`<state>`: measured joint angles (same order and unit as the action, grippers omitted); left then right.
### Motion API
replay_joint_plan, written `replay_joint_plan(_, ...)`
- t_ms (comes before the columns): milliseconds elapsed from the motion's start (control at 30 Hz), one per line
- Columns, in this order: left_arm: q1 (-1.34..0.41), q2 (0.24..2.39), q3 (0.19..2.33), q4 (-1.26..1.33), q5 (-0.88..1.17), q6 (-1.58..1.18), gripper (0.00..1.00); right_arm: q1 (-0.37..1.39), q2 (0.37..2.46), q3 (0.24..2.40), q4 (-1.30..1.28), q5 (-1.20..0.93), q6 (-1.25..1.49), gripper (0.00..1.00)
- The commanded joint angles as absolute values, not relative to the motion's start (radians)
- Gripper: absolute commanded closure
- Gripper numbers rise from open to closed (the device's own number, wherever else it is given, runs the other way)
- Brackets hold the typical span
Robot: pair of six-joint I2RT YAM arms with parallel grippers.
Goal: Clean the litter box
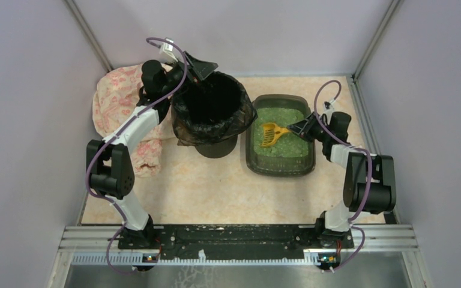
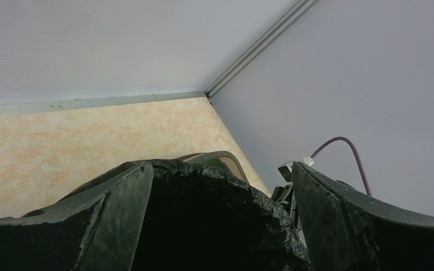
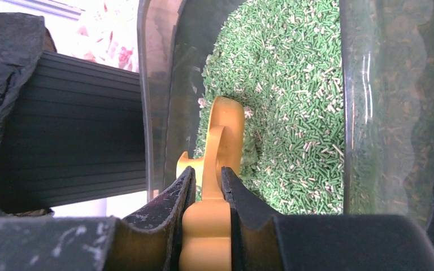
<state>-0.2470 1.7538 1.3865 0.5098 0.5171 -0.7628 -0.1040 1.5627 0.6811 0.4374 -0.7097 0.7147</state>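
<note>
Mounting rail [image 1: 234, 240], near edge, carrying both arm bases. Table [image 1: 216, 192], pale marbled top. Bin [image 1: 186, 135], round, black-bagged, centre-left; patterned cloth [image 1: 117, 99] beside it. Litter box [image 1: 279, 170], right of the bin and just beside it, filled with green granules [image 3: 294, 84]. Scoop [image 1: 269, 135], yellow, its head on the granules at the bin side. Right gripper [image 3: 208, 175]: pinched tight on the scoop handle. Left gripper [image 2: 220, 169]: spread wide over the bin's far rim, empty. Handling note: probably best to lift level and let loose granules sift back into the box before crossing to the bin. Only the right wrist view shows the pinch itself and pale bits among the granules; the left wrist view shows the bag, the table and the walls.
</note>
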Motion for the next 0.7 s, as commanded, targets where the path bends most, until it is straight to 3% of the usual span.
replay_joint_plan(0, -0.251, 1.759, 1.379, 0.55, 0.529, -0.756, 0.02, -0.13, 1.497, 0.671, 0.526, -0.779, 0.765, 1.0)
replay_joint_plan(200, -0.251, 1.756, 1.362, 0.568, 0.531, -0.762, 0.02, -0.174, 1.507, 0.62, 0.713, -0.825, 0.905, 1.0)
replay_joint_plan(667, -0.25, 1.776, 1.373, 0.598, 0.533, -0.769, 0.02, -0.308, 1.465, 0.594, 0.789, -0.879, 0.989, 1.0)
